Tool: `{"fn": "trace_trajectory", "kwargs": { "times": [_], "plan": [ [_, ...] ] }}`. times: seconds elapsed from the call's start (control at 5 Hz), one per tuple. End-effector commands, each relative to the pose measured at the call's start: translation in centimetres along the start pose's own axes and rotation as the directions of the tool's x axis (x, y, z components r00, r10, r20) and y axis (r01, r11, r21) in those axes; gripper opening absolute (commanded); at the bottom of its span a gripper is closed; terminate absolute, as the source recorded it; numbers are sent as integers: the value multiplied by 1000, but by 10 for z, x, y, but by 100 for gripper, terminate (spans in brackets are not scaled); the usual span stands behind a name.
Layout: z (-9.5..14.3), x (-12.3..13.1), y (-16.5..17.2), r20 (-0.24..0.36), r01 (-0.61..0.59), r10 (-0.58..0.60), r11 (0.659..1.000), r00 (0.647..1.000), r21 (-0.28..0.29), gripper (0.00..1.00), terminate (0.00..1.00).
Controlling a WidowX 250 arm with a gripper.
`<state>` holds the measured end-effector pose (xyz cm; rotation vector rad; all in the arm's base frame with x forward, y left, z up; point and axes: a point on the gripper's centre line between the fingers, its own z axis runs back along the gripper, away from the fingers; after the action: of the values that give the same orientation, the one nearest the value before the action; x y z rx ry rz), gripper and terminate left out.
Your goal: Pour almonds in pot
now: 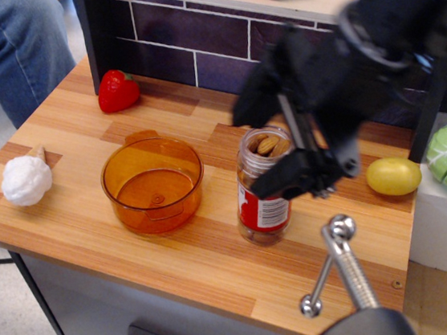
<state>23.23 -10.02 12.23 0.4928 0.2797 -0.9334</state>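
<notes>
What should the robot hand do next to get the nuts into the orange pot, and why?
Probably ease the gripper down around the jar and close on it. The jar stands upright on the table, open, full of almonds, and the gripper, blurred, looks open beside its top, gripping nothing. The pot sits empty beside it.

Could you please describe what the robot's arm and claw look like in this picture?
The arm is bulky, matte black and blocky, blurred by motion. Its claw has two flat, tapering black fingers. No markings or cables are legible.
</notes>
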Motion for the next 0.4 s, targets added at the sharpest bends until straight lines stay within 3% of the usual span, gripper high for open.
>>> {"fn": "trace_trajectory", "kwargs": {
  "times": [0.0, 0.2],
  "plan": [
    [10, 21, -3, -50, 209, -204, 971, 978, 117, 100, 0],
    [-9, 39, 2, -140, 291, -276, 951, 951, 106, 100, 0]
  ]
}}
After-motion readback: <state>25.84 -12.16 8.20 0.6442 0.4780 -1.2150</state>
